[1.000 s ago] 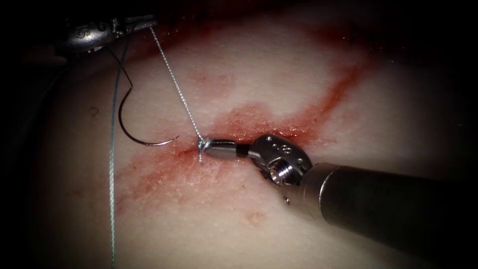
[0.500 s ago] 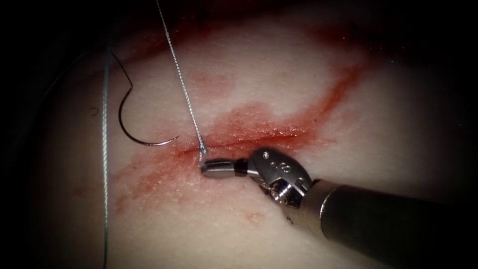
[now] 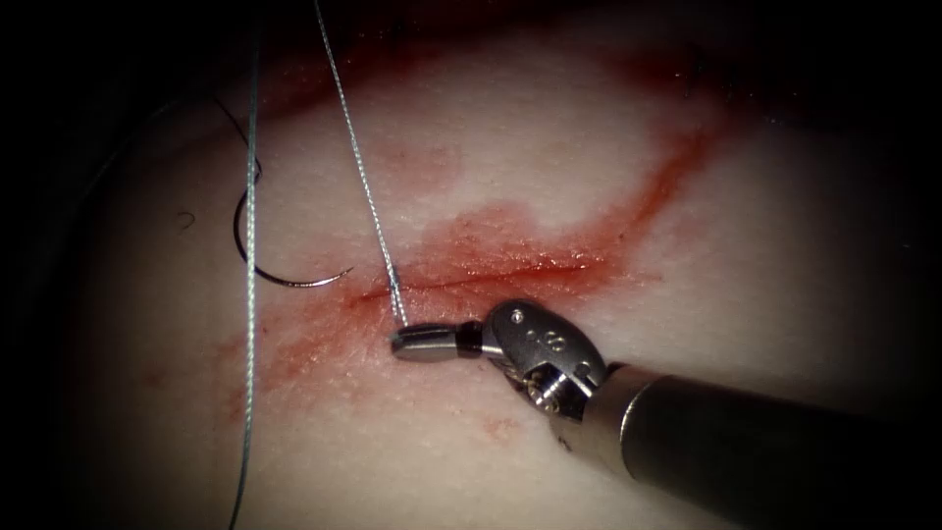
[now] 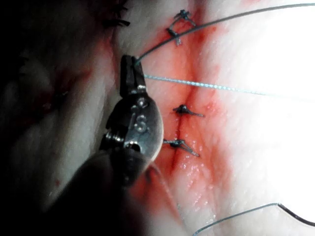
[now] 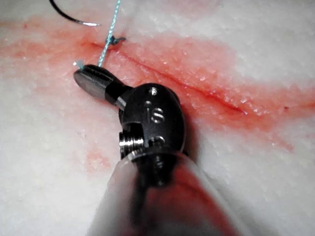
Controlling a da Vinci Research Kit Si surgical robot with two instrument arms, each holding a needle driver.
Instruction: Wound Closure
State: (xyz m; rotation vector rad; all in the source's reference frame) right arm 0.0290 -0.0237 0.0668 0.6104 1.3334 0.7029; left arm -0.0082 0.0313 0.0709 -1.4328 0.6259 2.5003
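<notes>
My right tool comes in from the right, its jaws shut on the short end of the thread just below the left end of the cut. In the right wrist view these jaws pinch the thread beside a small knot. From there the thread runs taut up and to the left. In the left wrist view my left tool is shut on the thread. The curved needle lies free on the tissue, left of the cut, held by neither tool.
A second strand of thread hangs down across the needle at the left. Red fluid stains the tissue around the cut. The left wrist view has earlier tied stitches along the cut, with short cut ends.
The left tool rose out of the endoscope view, drawing the thread steeper. The right tool slid down from the cut line with the short end. The hanging strand swung right.
</notes>
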